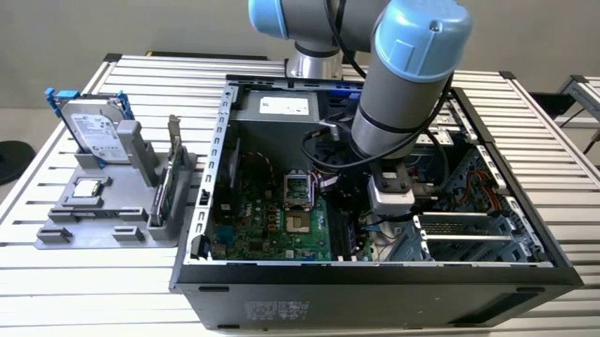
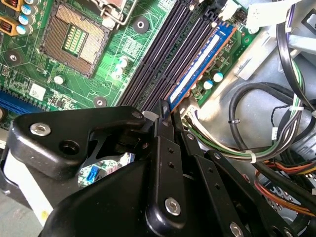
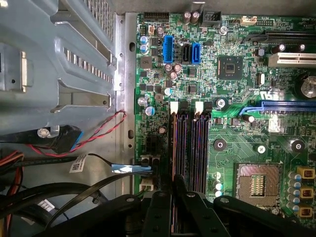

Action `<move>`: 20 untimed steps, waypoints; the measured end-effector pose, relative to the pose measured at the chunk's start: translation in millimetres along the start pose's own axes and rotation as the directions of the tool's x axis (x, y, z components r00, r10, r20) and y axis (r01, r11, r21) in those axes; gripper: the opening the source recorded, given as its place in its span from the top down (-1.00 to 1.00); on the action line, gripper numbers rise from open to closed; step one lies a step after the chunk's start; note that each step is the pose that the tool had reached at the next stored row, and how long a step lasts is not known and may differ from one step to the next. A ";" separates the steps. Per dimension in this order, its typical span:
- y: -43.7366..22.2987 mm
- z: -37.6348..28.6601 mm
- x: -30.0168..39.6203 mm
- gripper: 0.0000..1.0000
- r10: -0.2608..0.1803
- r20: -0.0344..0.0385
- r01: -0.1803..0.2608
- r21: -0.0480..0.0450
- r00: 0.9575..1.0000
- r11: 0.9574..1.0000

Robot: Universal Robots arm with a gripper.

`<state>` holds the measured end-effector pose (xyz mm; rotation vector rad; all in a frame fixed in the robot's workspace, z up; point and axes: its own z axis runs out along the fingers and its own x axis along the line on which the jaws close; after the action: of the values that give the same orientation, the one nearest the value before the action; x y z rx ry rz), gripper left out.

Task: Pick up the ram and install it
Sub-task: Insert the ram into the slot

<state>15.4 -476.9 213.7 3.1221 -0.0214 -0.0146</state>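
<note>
Inside the open computer case (image 1: pixel 375 270), which lies on its side on a slatted table (image 1: pixel 563 147), the arm reaches down so that its gripper (image 1: pixel 392 210) stands over the bank of memory slots (image 3: pixel 190 143) on the green motherboard (image 1: pixel 258 232). The ram (image 2: pixel 200 64) stands on edge in the outermost slot, its blue board running parallel to the empty dark slots beside it; this is how a stick must sit if its lower edge is to meet the slot's contacts along the whole length. In the second wrist view the black fingers (image 2: pixel 165 126) are drawn together into a narrow point just at the near end of the ram. Whether they pinch the board's top edge or merely bear on it cannot be told; they look closed or nearly so. A narrow stance of this kind would suit pressing straight down on a thin card.

The empty CPU socket (image 2: pixel 74 37) lies just beside the slots, with its retaining frame lifted, and bundled cables (image 2: pixel 261 143) crowd the other side, which may explain why the gripper comes in from directly above. Whether the stick is fully seated, with the end latches (image 3: pixel 174 107) closed, is not resolvable.

Outside the case, toward the exterior view's left, a grey parts fixture (image 1: pixel 103 210) holds a hard drive (image 1: pixel 94 130) upright, a CPU chip (image 1: pixel 89 188) lying flat, and a card with a metal bracket (image 1: pixel 167 189) standing on edge, each kept in a pose that offers a free edge to grasp.
</note>
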 end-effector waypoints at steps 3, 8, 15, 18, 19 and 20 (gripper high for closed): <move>0.0 -0.1 0.0 1.00 -0.001 0.000 0.001 -0.007 1.000 1.000; -0.5 0.3 -0.1 1.00 -0.001 0.000 0.001 -0.008 1.000 1.000; -0.6 1.6 -0.2 1.00 -0.002 0.000 0.002 -0.008 1.000 1.000; -0.6 2.7 -0.1 1.00 -0.002 0.000 0.002 -0.008 1.000 1.000; -0.7 2.7 -0.2 1.00 -0.002 0.000 0.002 -0.008 1.000 1.000; -0.6 2.7 -0.2 1.00 -0.002 0.000 0.002 -0.008 1.000 1.000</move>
<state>15.3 -476.3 210.9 3.1141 -0.0187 -0.0146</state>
